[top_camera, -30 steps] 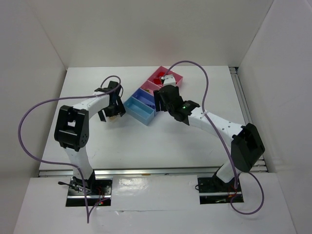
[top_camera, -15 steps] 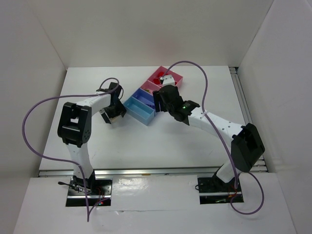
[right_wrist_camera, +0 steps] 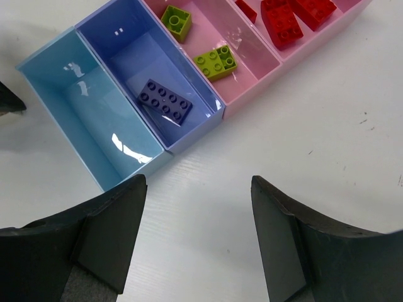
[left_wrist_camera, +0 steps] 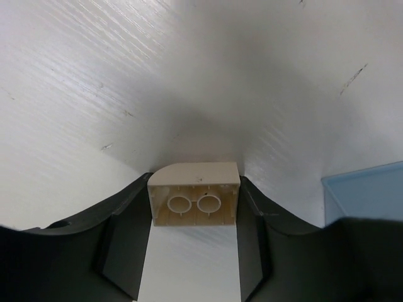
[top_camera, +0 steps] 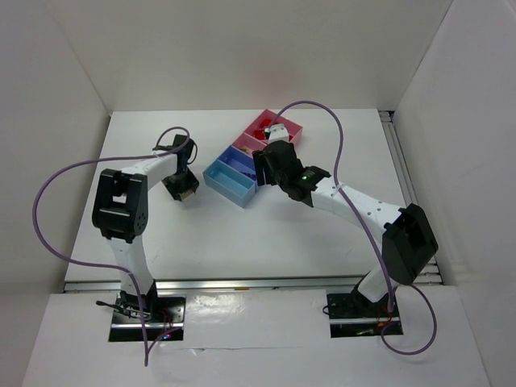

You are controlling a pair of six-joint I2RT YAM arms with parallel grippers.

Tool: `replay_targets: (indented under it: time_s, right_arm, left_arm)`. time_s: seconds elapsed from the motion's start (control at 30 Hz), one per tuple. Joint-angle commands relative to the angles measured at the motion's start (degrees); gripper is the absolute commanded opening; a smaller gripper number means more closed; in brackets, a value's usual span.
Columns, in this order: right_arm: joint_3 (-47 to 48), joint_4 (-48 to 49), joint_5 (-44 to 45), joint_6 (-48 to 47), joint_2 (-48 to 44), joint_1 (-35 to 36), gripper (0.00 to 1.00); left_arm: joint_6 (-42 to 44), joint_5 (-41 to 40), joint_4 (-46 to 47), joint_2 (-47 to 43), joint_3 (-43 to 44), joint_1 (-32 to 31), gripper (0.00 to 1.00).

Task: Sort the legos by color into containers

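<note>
Inside trays [right_wrist_camera: 94, 123], red legos [right_wrist_camera: 286, 22], lime legos [right_wrist_camera: 216, 61], purple lego [right_wrist_camera: 166, 101], left pincer [left_wrist_camera: 195, 214] clamping tan lego [left_wrist_camera: 194, 185], right pincer [right_wrist_camera: 198, 185] spread.

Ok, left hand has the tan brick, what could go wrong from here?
The tan brick sits at the very tips of the left hand, so it could slip in transit. The right hand hangs open beside the empty light blue tray; the arms might collide there. The purple brick lies in the adjoining tray, so a loose drop could land wrong.

no readable text, no labels, no brands, no numbers — nothing legible in any view
</note>
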Motion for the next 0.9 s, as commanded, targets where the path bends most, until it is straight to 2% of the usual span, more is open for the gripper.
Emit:
replay_targets:
  time_s: [0.0, 0.17, 0.3, 0.53, 0.67, 0.87]
  right_arm:
    - [-0.8, 0.0, 0.9, -0.6, -1.2, 0.6, 0.74]
    - [-0.8, -1.9, 4.9, 1.6, -2.9, 0.6, 0.74]
    - [-1.4, -2.4, 8.5, 4.7, -4.6, 0.6, 0.74]
    - [-1.9, -5.4, 14.6, 8.1, -6.9, 0.0, 0.74]
    - [-5.0, -5.4, 17.0, 9.2, -11.4, -2.6, 0.74]
    - [-7.4, -5.4, 15.7, 9.2, -16.3, -7.2, 0.74]
  left_arm:
    - [1.3, -1.3, 0.0, -2.7, -0.7, 0.3, 0.51]
    - [5.0, -2.4, -4.3, -12.7, 1.8, 0.3, 0.36]
    - [10.0, -2.4, -4.8, -16.7, 4.9, -4.2, 0.35]
    - [10.0, -3.9, -7.5, -7.9, 12.0, -14.6, 0.35]
    - [10.0, -2.5, -6.9, -2.9, 15.5, -16.9, 0.36]
    - [10.6, -1.0, -4.5, 0.4, 18.9, -19.5, 0.37]
